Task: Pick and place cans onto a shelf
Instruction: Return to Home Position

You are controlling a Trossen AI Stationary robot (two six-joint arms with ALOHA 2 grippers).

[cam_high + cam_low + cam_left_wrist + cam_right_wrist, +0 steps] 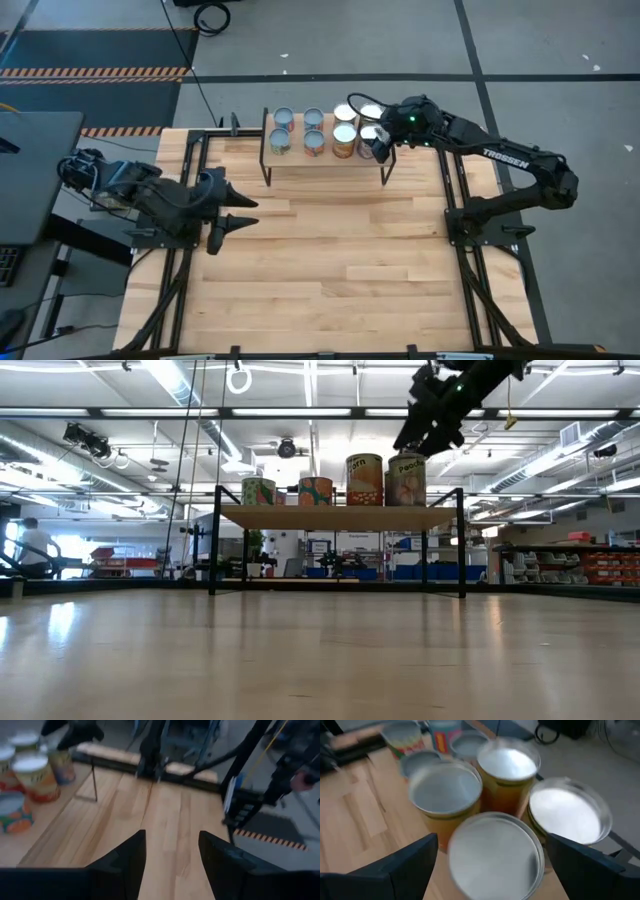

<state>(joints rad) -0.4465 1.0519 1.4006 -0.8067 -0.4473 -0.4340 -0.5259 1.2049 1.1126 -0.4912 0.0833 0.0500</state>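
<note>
Several cans (314, 143) with silver or white lids stand upright in two rows on the shelf (325, 162), a light plank on black legs at the table's far edge. My right gripper (378, 144) hovers open over the shelf's right end. Its fingers stand on either side of the nearest can's silver lid (495, 855) without touching it. In the low view this gripper (420, 438) is just above the peach-labelled can (407, 480). My left gripper (244, 211) is open over the table's left part, with only bare wood between its fingers (131, 855).
The wooden slatted tabletop (340, 260) lies bare in front of the shelf. Black frame rails (455, 200) run along the table's left and right sides. The cans at the shelf's right end (505, 767) stand close together, nearly touching.
</note>
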